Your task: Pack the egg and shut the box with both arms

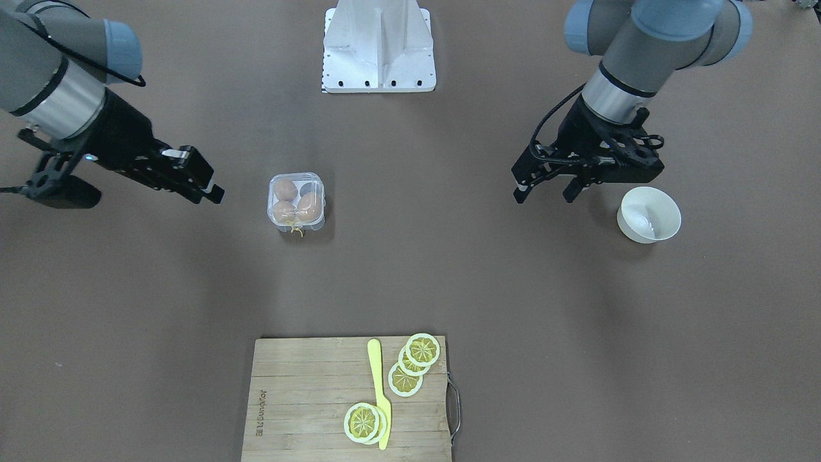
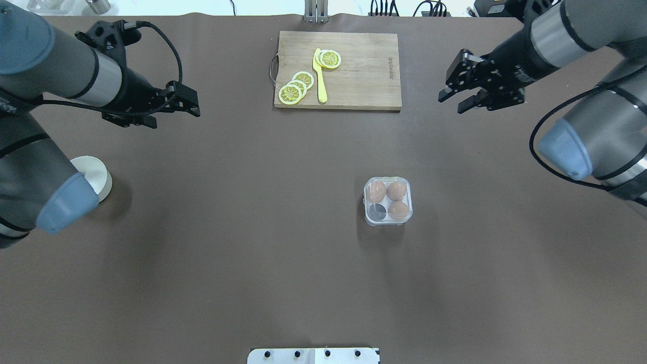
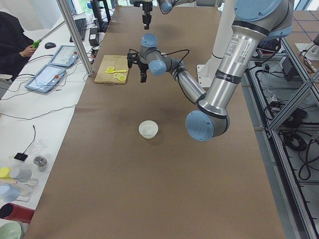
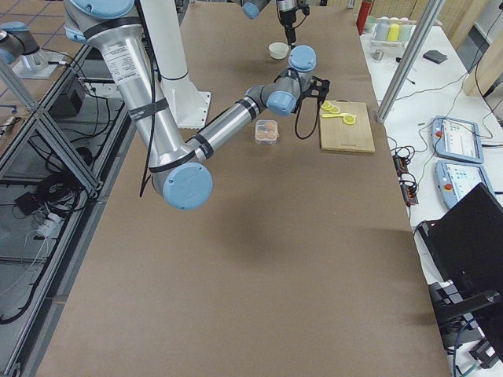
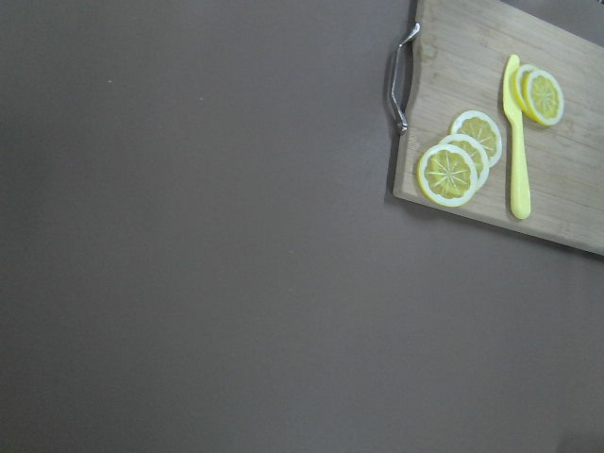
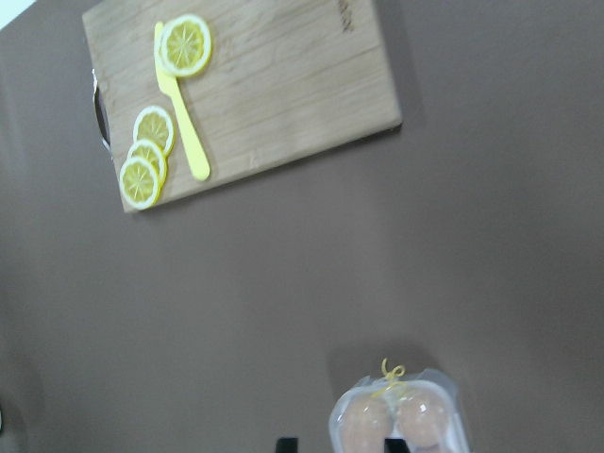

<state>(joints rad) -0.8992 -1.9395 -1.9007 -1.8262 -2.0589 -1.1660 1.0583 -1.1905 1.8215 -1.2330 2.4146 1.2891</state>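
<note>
The clear box [image 2: 388,200] stands right of the table's middle, its lid down over the cells. Three brown eggs [image 2: 396,190] lie in it and one cell is empty. It also shows in the front view [image 1: 296,201] with its yellow string [image 1: 295,228], and at the bottom of the right wrist view [image 6: 401,425]. My left gripper [image 1: 544,194] is open and empty, in the air beside the white bowl [image 1: 649,215], far from the box. My right gripper [image 2: 452,102] is open and empty, above the table a little to the right of the box.
A wooden cutting board [image 2: 364,76] with lemon slices [image 2: 295,87] and a yellow knife [image 2: 320,76] lies at the far edge. A white metal stand [image 1: 378,51] sits at the robot's side. The bowl also shows at the left in the overhead view [image 2: 96,177].
</note>
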